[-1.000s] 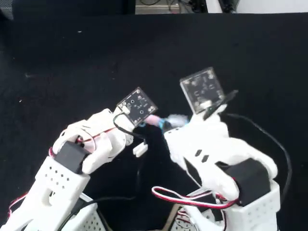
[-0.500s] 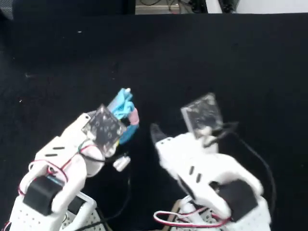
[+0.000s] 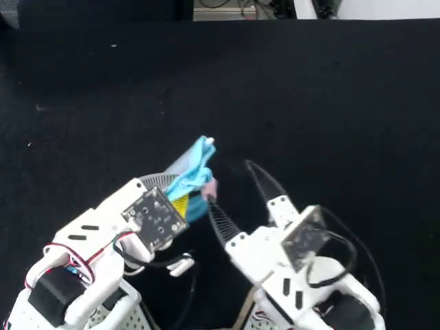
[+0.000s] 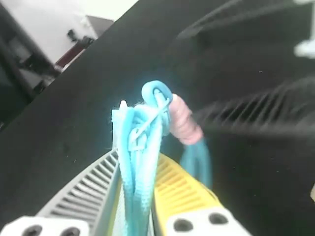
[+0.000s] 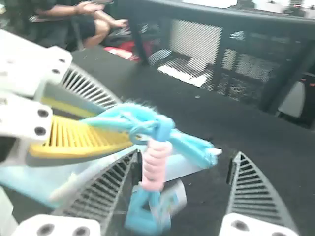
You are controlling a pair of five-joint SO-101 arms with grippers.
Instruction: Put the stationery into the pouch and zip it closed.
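a black cloth covers the table [image 3: 330, 82], and both white arms come in from its near edge, side by side. the left gripper [image 3: 175, 192] is clamped on the light blue pouch [image 3: 196, 165], its grey finger [image 4: 93, 187] on one side and its yellow finger [image 4: 179, 189] on the other, with the bunched fabric pressed thin between them. the pouch is held up off the cloth, its free end sticking out past the fingertips, away from the arms' bases. a pink ribbed tab [image 4: 183, 123] hangs from a blue loop at that end (whether it belongs to the zip i cannot tell), and a blue cord dangles under it. the right gripper [image 3: 228, 183] sits just beside the pouch, its two black ribbed fingers [image 5: 106, 191] spread wide apart and holding nothing. in the right wrist view the pink tab [image 5: 153, 164] hangs close by one of those fingers; whether they touch cannot be told.
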